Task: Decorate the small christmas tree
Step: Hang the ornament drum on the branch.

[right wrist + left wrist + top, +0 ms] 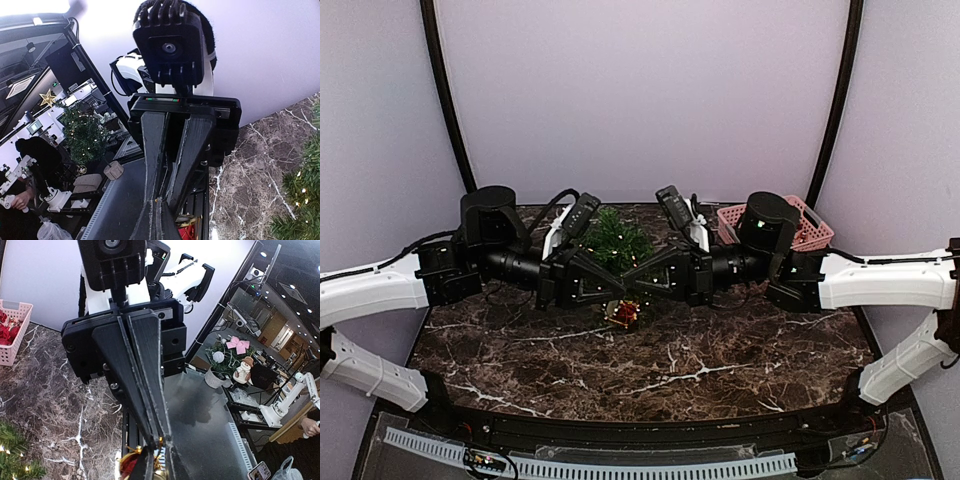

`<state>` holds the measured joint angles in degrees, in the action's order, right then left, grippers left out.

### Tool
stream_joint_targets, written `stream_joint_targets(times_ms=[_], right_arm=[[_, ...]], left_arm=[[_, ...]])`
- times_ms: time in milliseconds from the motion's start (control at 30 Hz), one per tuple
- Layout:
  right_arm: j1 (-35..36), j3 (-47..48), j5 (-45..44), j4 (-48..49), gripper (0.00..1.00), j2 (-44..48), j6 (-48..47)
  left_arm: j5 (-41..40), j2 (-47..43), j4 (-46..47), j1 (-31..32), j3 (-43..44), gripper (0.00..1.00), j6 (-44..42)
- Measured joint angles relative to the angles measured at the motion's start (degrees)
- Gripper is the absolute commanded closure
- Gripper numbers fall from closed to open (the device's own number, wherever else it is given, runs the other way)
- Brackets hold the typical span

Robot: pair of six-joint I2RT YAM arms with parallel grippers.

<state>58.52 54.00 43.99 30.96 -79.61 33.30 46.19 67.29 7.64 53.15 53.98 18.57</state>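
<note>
Small christmas tree (pixel 617 238) just above centre of the top view, upright on the marble desk (pixel 720 370), long axis vertical, tip toward the frame's top; pink basket (pixel 815 232) at its right. Left jaws and right jaws meet tip to tip just below the tree, a red-and-gold ornament (pixel 623 313) beneath them. Left wrist view alone shows the left jaws at a slim gap; right wrist view shows the right jaws pressed flat together — whether either pinches anything cannot be told. Wrist views catch only the tree's fringe.
</note>
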Motion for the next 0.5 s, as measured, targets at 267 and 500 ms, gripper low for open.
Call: stream_joint_targets(times_ms=[267,500], right_arm=[[0.0,0.0,0.0,0.3,1.0,0.0,0.0],[0.0,0.0,0.0,0.3,1.0,0.0,0.0]], left_arm=[[0.1,-0.3,0.3,0.0,-0.2,0.92,0.5],[-0.2,-0.9,0.8,0.0,-0.6,0.91,1.0]])
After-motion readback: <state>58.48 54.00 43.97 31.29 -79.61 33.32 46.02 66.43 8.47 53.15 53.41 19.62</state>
